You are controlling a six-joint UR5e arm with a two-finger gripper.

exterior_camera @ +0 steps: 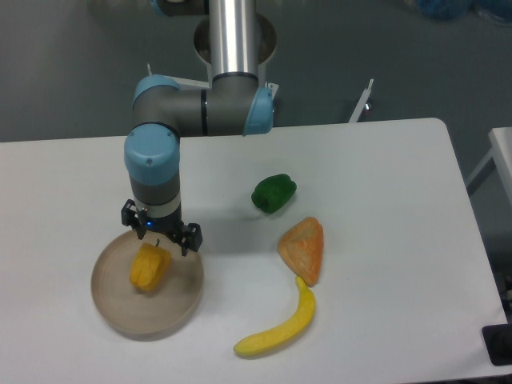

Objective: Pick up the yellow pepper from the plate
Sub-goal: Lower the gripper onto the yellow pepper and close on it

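The yellow pepper (149,268) is lying on the plate (120,308), positioned in the upper central part of the dish. Its long axis is running roughly from the far edge of the plate toward the near edge, tilting slightly to the left at the near end, and its thin dark stem is pointing toward the far side, where it is in plain view just short of the tool head. The plate is sitting on the white table (384,152) near the left front area and is holding only this one item. The gripper (160,230) is hanging directly over the far end of the pepper, at the plate's far rim, with its two dark fingers (190,238) standing spread apart on either side of the stem end; the jaws are standing open and are not clamping anything, and whether a finger is touching the pepper cannot be determined from this view. The arm's grey wrist with its blue cap (151,156) is rising vertically above the tool head. To the right of the plate, well apart from it, a green pepper (274,193) is resting on the table. Nearer the camera, an orange wedge (303,249) is lying with its narrow end pointing toward the front, and a banana (280,328) is curving just below it, its upper tip touching or nearly touching the wedge.
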